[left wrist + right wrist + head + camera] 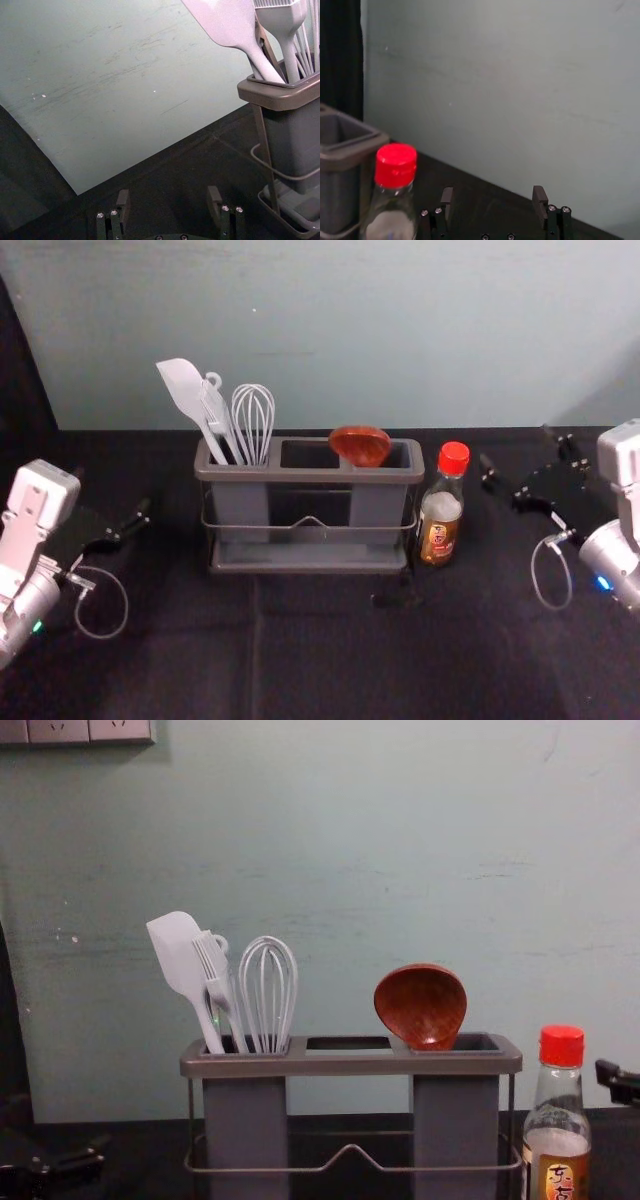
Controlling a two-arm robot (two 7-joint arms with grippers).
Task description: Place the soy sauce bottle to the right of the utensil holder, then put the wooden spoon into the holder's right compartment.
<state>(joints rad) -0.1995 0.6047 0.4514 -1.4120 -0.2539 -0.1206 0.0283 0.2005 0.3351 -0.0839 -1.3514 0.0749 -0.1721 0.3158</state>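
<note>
Nearest, on the black cloth (pixel 300 670), a small dark item (pixel 397 600) is seen in front of the holder, too dim to be identified. At the robot's left, the left gripper (pixel 112 496) is held well apart from the holder, its jaws released and spread wide. At the opposite side, the right gripper (pixel 518 448) is held beyond the bottle, near it but apart, its jaws likewise parted. The soy sauce bottle (pixel 440 515), capped in red and labelled in brown, is stood upright just beside the right end of the utensil holder (pixel 310 476). The holder is fronted by a bent wire rail (pixel 350 1150). In its right compartment (pixel 456 1120) the wooden spoon (pixel 420 1005) is set bowl up, the bowl raised above the rim towards the middle opening. In the left compartment (pixel 245 1120) a white spatula (pixel 176 950), a white brush (pixel 213 965) and a whisk (pixel 268 990) are held upright or slightly tilted. Behind everything, a pale wall (pixel 400 840) is seen, with socket plates (pixel 120 730) mounted high at the left.
</note>
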